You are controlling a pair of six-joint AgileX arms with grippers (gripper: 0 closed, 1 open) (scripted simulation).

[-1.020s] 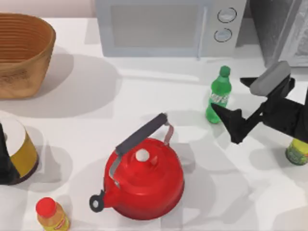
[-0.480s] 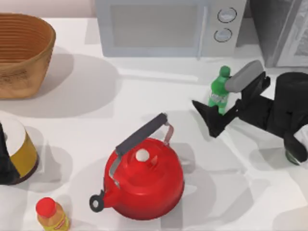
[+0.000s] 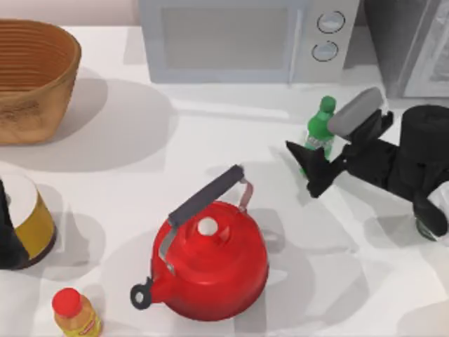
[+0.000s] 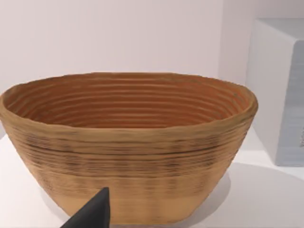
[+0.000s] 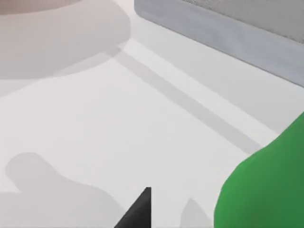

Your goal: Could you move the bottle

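Basket [image 3: 31, 77]: woven, at the table's far left; the left wrist view looks straight into it [image 4: 128, 142] and the ribbed inside shows nothing in it.
Kettle [image 3: 210, 260]: red, lid on with a white knob, grey handle arching over it, front centre of the table [image 3: 140, 161]; contents hidden.
Small bottle [image 3: 76, 312]: orange-yellow with a red cap on, at the near left corner.
Yellow tin [image 3: 28, 217]: at the left edge, pale top; partly behind the left arm's dark body.
Microwave [image 3: 245, 38]: door closed, at the back of the table.
Bottle [image 3: 319, 133]: here it is, the slim green one, cap on, standing upright on the right half of the table, just in front of the microwave's control knobs.
Bottle axis: long axis vertical, cap pointing up toward the overhead camera; its base is hidden behind the gripper.
Right gripper [image 3: 321, 156]: reaching in from the right edge, fingers spread wide and set either side of the bottle's lower body, one dark finger in front of it and the grey-padded finger behind it; whether they press the plastic yet I cannot tell.
Right wrist view: green bottle wall [image 5: 266, 190] looms close beside one dark fingertip [image 5: 140, 211].
Left gripper: parked at the left side facing the basket; one fingertip [image 4: 92, 213] shows, jaw state I cannot tell.
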